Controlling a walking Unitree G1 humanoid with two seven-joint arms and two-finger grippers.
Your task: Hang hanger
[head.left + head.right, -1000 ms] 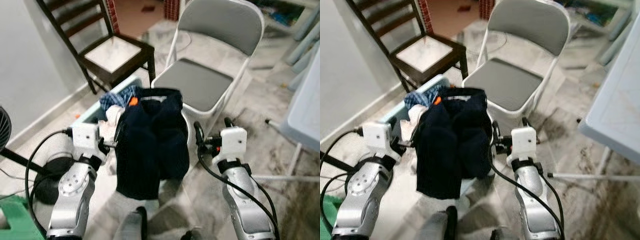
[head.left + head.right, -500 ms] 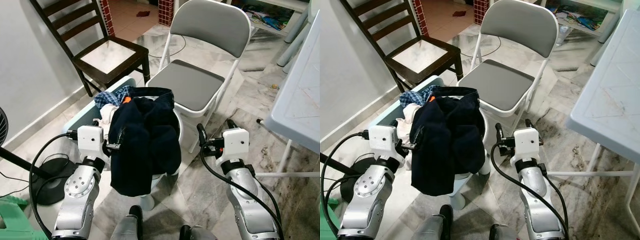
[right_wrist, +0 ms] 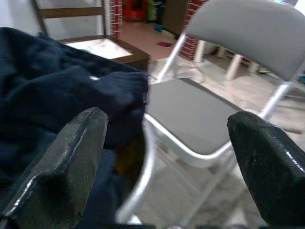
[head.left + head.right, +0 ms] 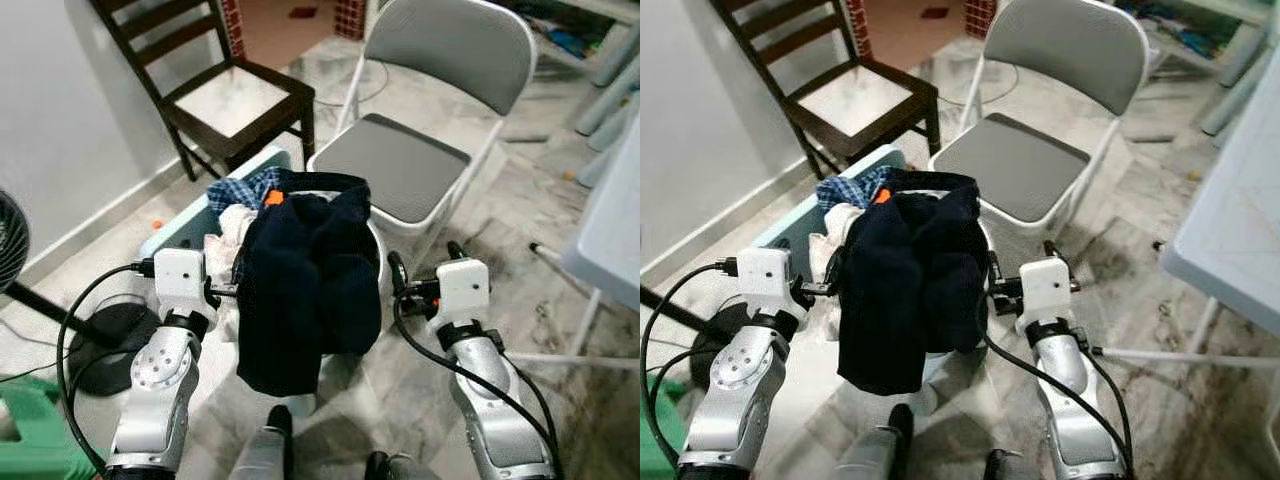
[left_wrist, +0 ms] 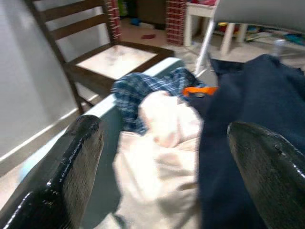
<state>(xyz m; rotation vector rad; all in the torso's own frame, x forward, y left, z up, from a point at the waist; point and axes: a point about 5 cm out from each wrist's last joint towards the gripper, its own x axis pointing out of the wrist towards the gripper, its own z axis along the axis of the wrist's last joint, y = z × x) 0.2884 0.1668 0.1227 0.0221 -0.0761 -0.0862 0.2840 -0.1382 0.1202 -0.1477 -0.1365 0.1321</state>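
In front of the grey folding chair (image 4: 420,150), right against its seat's front edge, a dark navy garment (image 4: 310,285) is draped over a white stand, or perhaps a basket rim; I can't tell which. It hangs down in a heavy fold. An orange bit (image 4: 270,198) peeks out at its top on the side away from the chair; I take it for part of the garment, a cloth trim. Just past that sits a pale blue laundry tub (image 4: 185,225) with a blue checked shirt (image 4: 240,190) and cream cloth (image 5: 157,143), and behind the tub a dark wooden chair (image 4: 235,100).

The step looks like getting hold of the hanger. To do it well I'd go for the hanger itself, not a fistful of navy fabric, and lift straight up so the garment doesn't slide off.

The left gripper (image 5: 167,157) sits by the garment's tub-side edge, fingers spread wide, holding nothing. The right gripper (image 3: 167,157) waits at the chair-side edge, equally wide and empty, the cloth near one finger.
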